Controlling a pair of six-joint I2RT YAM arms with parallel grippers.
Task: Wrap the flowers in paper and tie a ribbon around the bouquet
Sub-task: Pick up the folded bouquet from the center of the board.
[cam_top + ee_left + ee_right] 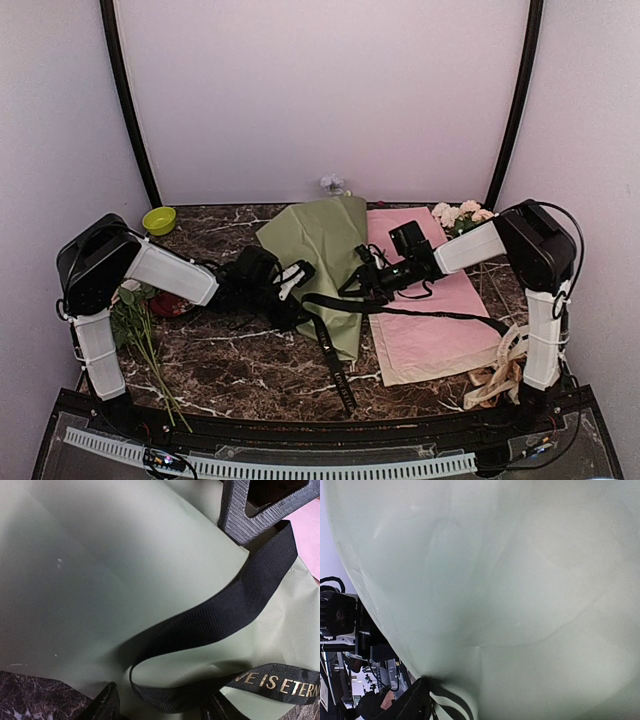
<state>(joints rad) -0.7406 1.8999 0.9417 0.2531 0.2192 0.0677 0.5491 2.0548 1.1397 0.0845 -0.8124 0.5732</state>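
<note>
Sage-green paper (520, 580) fills the right wrist view, masking the right gripper (364, 284) — grip unreadable. At frame centre the bouquet (325, 250) is laid with its long axis top-to-bottom, wide end up, contents hidden. The ribbon (225, 610) is looped between the parted fingers (106, 706) of the left gripper (163, 709); clamping cannot be told. Upper left, the green bowl (158, 220) — contents indiscernible.

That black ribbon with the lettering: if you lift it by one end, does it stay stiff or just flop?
Probably floppy: the ribbon curls into a soft loop over the green paper. It is a thin, narrow strip, so likely light for its length. Its ribbed weave may give some grip rather than slide.
</note>
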